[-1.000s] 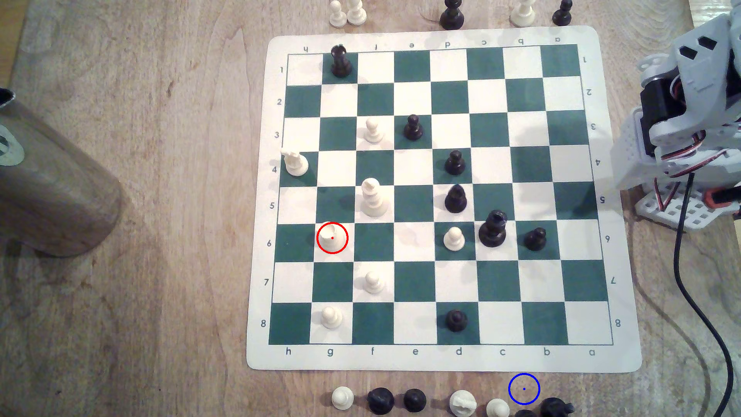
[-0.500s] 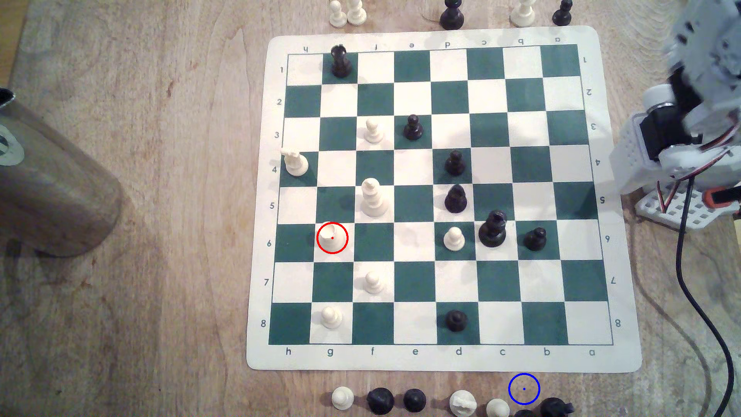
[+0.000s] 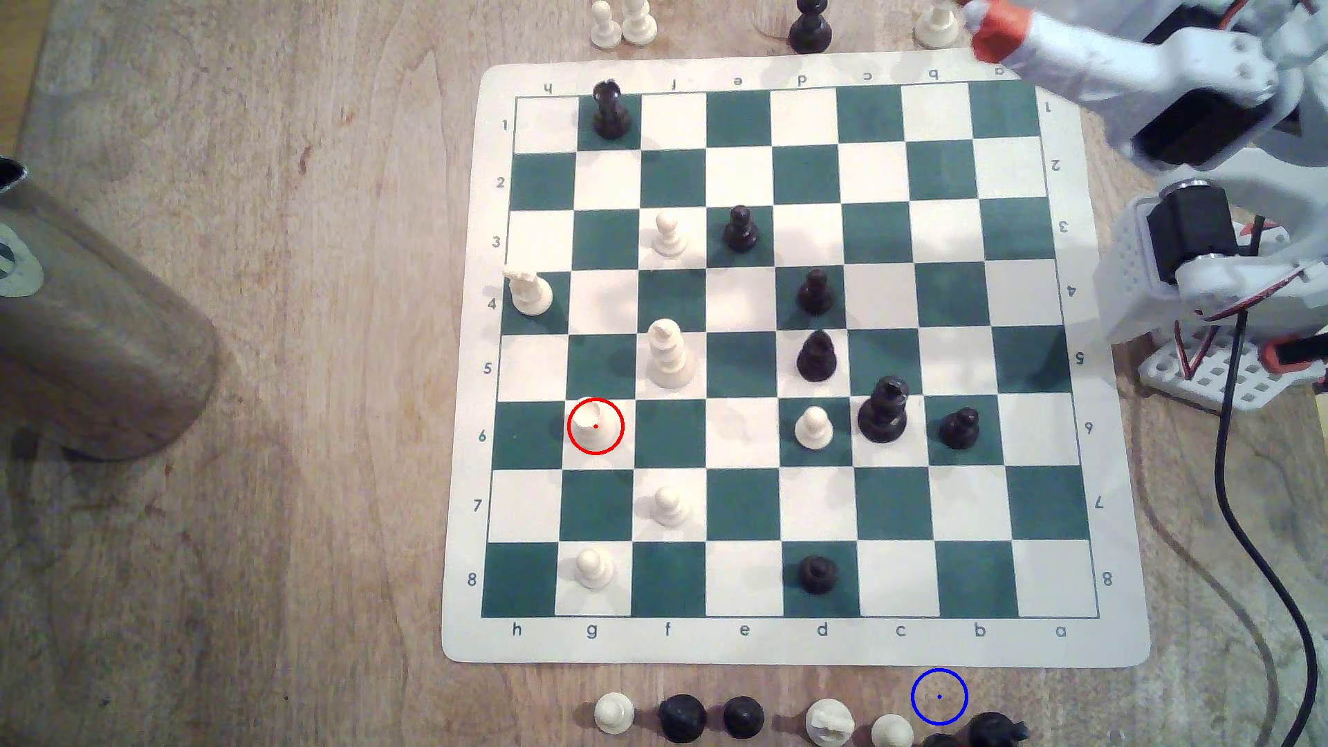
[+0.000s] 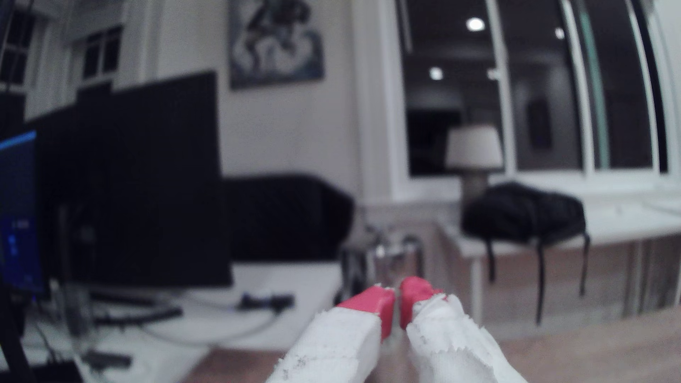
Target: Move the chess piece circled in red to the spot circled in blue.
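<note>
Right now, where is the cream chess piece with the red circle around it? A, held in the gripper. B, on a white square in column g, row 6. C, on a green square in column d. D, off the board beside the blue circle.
B: the chess piece stands inside the red ring on the white g6 square, far from the gripper near the chessboard's far corner, and the spot holds nothing.
</note>
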`<action>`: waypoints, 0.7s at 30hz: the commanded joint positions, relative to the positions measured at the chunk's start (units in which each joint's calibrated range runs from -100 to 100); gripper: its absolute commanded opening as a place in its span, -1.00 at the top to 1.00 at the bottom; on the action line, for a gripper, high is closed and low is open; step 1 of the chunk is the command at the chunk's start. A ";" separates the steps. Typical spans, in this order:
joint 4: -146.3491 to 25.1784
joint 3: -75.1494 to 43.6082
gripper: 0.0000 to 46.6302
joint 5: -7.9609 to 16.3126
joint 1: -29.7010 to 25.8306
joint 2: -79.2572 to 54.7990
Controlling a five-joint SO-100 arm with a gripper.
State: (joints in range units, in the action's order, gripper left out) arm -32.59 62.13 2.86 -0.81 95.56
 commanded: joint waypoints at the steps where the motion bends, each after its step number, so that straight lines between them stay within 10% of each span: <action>1: -12.37 -5.65 0.96 -0.44 -0.40 0.11; 10: -25.56 -8.91 0.77 -2.39 -4.62 -12.11; 21: -26.87 -28.59 0.63 0.98 -8.14 -40.89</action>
State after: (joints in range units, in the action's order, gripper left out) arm -59.20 44.33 3.00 -8.55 63.30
